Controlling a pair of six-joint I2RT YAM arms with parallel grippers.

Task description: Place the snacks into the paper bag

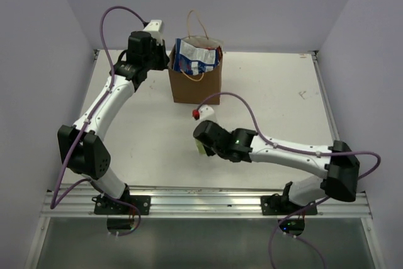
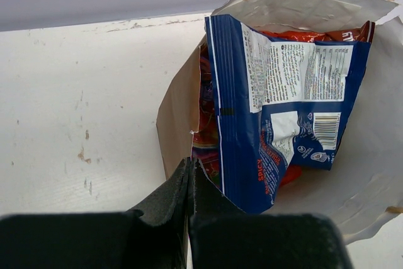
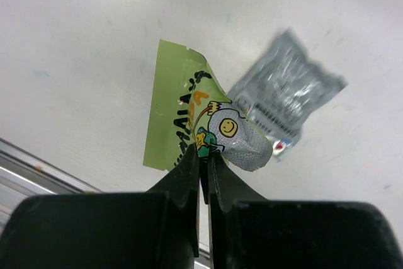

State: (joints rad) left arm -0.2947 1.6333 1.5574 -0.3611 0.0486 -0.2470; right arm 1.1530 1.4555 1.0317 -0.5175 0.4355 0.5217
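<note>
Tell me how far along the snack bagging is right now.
Done: the blue-white packet and red packets sit in the paper bag, whose rim the left gripper pinches. In hand: the right gripper grips the yellow-green packet. Left: that one, plus the silver-grey packet lying on the table.

White tubular left arm and right arm, chunky black joint housings, thin purple cables looping alongside both, small green light near the right wrist, matte black wedge fingers, black base plates
</note>
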